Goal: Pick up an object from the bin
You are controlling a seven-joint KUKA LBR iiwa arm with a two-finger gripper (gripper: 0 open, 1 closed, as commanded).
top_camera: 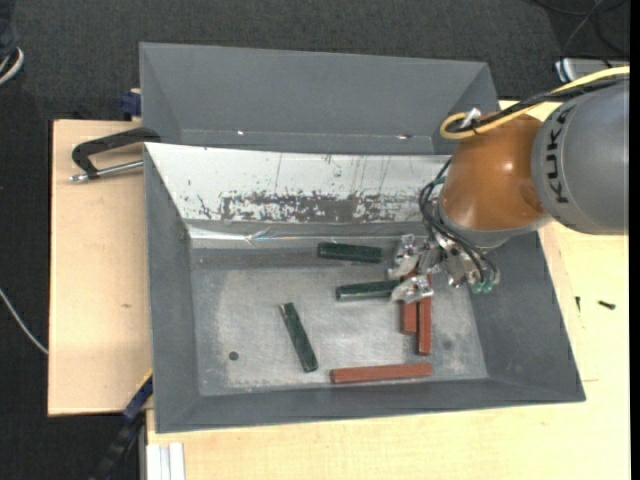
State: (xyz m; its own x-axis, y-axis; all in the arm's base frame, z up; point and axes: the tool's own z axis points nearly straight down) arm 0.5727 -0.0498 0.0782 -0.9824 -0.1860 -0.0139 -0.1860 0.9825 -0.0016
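Dark green stick (362, 290), a slim flat bar, lies almost level on the floor of the grey metal bin (170, 298), right of the middle. Its right end reaches up to the gripper (415, 274), which hangs low over that end. Whether the gripper is clamped on the stick or released cannot be told from this angle. Just below the gripper, a pair of short red sticks (422, 330) lies side by side, pointing toward the near wall, their upper ends at the gripper. A second dark green bar (350, 252) lies near the back wall, just left of the gripper. A third green bar (298, 336) lies slanted in the middle of the floor, well apart. A long red bar (381, 373) lies along the near wall. The orange wrist cover (490, 183) and the grey arm (595, 163) reach in from the right.
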